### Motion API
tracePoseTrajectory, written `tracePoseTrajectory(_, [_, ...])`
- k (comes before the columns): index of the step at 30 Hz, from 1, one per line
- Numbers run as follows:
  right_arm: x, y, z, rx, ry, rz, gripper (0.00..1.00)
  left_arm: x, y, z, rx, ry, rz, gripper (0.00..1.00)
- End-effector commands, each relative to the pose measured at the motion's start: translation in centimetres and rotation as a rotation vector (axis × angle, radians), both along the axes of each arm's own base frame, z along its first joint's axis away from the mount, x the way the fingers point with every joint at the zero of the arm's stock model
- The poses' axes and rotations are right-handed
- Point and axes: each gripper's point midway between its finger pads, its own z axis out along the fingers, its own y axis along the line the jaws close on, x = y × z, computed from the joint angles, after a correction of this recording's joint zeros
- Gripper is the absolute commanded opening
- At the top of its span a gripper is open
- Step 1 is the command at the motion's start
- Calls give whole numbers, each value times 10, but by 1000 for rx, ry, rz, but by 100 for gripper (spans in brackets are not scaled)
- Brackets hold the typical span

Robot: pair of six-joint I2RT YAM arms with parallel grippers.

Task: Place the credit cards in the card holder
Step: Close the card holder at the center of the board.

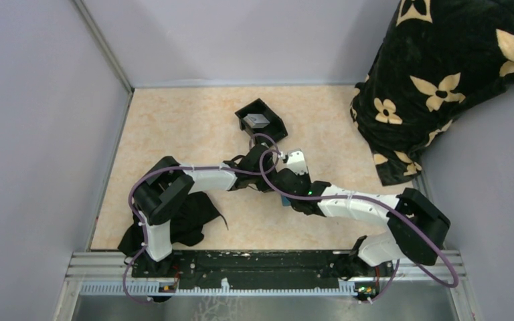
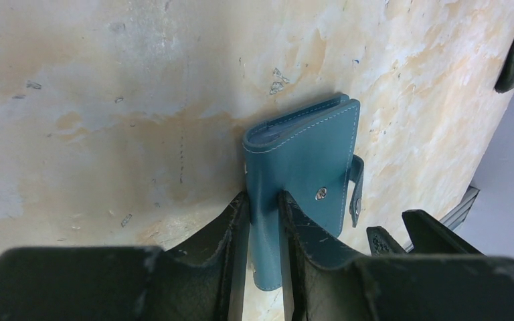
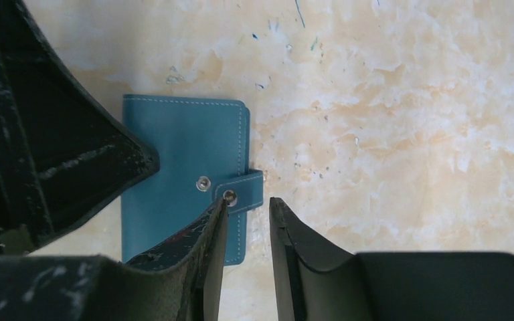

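Black cloth (image 1: pixel 187 217) by left base, left gripper (image 2: pixel 264 227) clamped on edge of card holder (image 2: pixel 304 160) mid-table, right gripper (image 3: pixel 247 207) part-open and empty at its snap strap (image 3: pixel 244 189), black tray (image 1: pixel 246 110) holding grey card (image 1: pixel 258 122) just beyond, patterned blanket (image 1: pixel 442 80) far right.

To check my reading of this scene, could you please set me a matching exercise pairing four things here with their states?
Things:
1 wallet
2 left gripper
3 right gripper
4 tray

States:
a open, gripping nothing
b teal, strap unsnapped
c grey card inside
d clamped on the wallet's edge

Pairs: 1-b; 2-d; 3-a; 4-c
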Motion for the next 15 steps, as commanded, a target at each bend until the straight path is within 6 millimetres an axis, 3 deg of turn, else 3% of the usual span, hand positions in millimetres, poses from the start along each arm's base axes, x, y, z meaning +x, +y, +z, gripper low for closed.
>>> tracePoseTrajectory(1, [8, 18, 17, 1, -15, 42, 31, -25, 69, -71, 296, 110, 23, 29])
tracePoseTrajectory(15, [4, 24, 5, -55, 52, 80, 31, -25, 69, -74, 291, 118, 20, 29])
